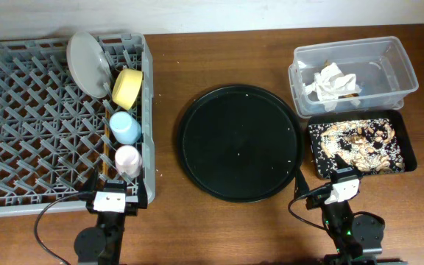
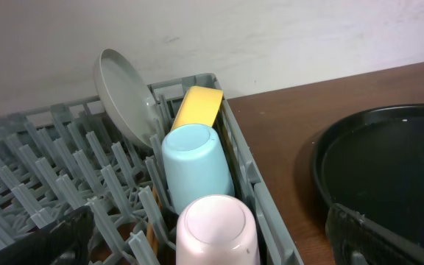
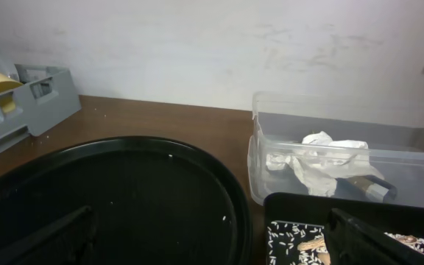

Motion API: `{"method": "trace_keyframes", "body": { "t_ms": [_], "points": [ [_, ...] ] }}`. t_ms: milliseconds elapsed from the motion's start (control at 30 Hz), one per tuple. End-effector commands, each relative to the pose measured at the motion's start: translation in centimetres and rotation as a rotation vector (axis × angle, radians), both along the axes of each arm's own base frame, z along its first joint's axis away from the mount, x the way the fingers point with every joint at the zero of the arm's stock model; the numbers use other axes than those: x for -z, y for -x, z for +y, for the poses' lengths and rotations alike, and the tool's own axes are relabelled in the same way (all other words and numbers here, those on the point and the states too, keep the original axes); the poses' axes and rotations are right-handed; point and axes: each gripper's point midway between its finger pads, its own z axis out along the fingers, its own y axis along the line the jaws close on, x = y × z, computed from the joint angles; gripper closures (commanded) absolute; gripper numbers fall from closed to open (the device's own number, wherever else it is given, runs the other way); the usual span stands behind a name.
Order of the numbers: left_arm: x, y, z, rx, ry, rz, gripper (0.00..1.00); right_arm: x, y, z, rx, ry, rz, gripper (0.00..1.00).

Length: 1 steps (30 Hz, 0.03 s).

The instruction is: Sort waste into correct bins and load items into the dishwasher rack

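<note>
The waste is sorted: the napkin (image 1: pixel 332 81) lies crumpled in the clear tub (image 1: pixel 403 70), and the scraps (image 1: pixel 359 141) cover the floor of the shallow black tray (image 1: pixel 411 158) just in front of it. The dishes sit along the right side of the rack (image 1: pixel 20 96) — the plate (image 1: pixel 87 62) leaning at the back, then the bowl (image 1: pixel 127 87) on edge, the blue cup (image 1: pixel 125 126) and the pink cup (image 1: pixel 128 160), with the chopsticks (image 1: pixel 104 154) in the channel just left of the cups. By my reading little is left to do.

The left gripper (image 2: pixel 208 213) is spread wide and holds nothing, by the rack's near right corner. The right gripper (image 3: pixel 210 221) is likewise wide apart and empty, near the black tray's front left corner.

The risks come from that closeness. A careless swing of the left arm could clip the rack wall and jolt the cups or topple the leaning plate. The right arm could catch the shallow tray's rim and spill scraps. A few pale specks dot the round tray (image 1: pixel 197 147) — too small to grip.

No brand, label or writing can be read anywhere.
</note>
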Motion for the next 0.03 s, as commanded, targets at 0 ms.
{"method": "trace_keyframes", "body": {
  "t_ms": [0],
  "points": [
    [0.11,0.01,0.25,-0.011,-0.016,-0.003,0.01,0.24,0.03,0.17,-0.008,-0.001,0.002,0.02]
  ]
}}
